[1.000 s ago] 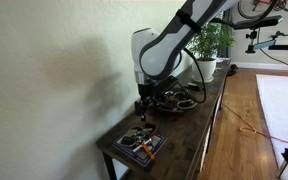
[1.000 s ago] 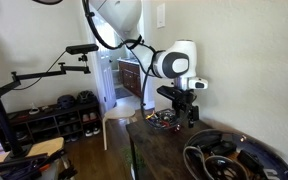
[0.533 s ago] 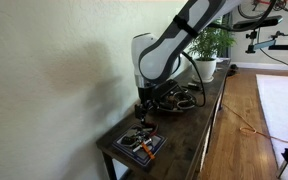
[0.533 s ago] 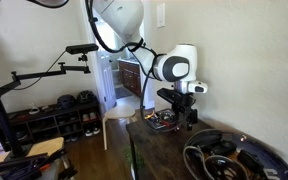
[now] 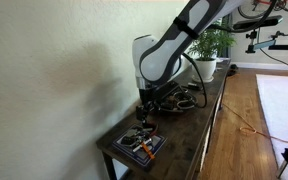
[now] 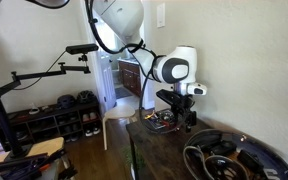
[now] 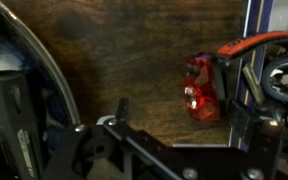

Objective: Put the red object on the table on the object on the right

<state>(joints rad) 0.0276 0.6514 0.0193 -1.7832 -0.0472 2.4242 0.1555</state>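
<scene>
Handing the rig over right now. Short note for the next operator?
Gripper: open, empty, hovering over the table.
Red object: lies on the table in the wrist view, not grasped, beside an orange-rimmed item.
Done: nothing picked or placed yet.
Left: descend, grasp the red object, lift it and set it on the target object. These views don't show which object that is.

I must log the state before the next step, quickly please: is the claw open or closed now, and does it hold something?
Claw: open, holding nothing; the red object lies on the table, not gripped.
</scene>
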